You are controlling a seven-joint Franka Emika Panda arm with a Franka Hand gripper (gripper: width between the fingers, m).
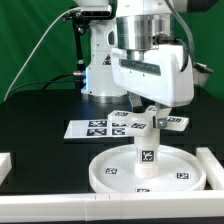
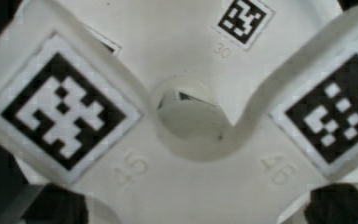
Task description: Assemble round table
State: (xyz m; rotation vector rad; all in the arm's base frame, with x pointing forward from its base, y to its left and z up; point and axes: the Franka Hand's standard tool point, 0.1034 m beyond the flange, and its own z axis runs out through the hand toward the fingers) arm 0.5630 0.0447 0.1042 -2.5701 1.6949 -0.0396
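Black tabletop, round disc (image 1: 150, 170) with upright leg (image 1: 146, 152), cross-shaped base (image 2: 176, 110) directly beneath gripper (image 1: 155, 118), grip state unclear.

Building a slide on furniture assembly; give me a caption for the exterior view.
Panda end effector above the cross-shaped base resting on the leg standing upright in the round disc.

No readable words or brands are shown, only small numbers on the cross-shaped base and the round disc; black-and-white square tags are carried by the cross-shaped base (image 2: 176, 120), the leg (image 1: 146, 158), the round disc (image 1: 120, 180) and the marker board (image 1: 95, 127).
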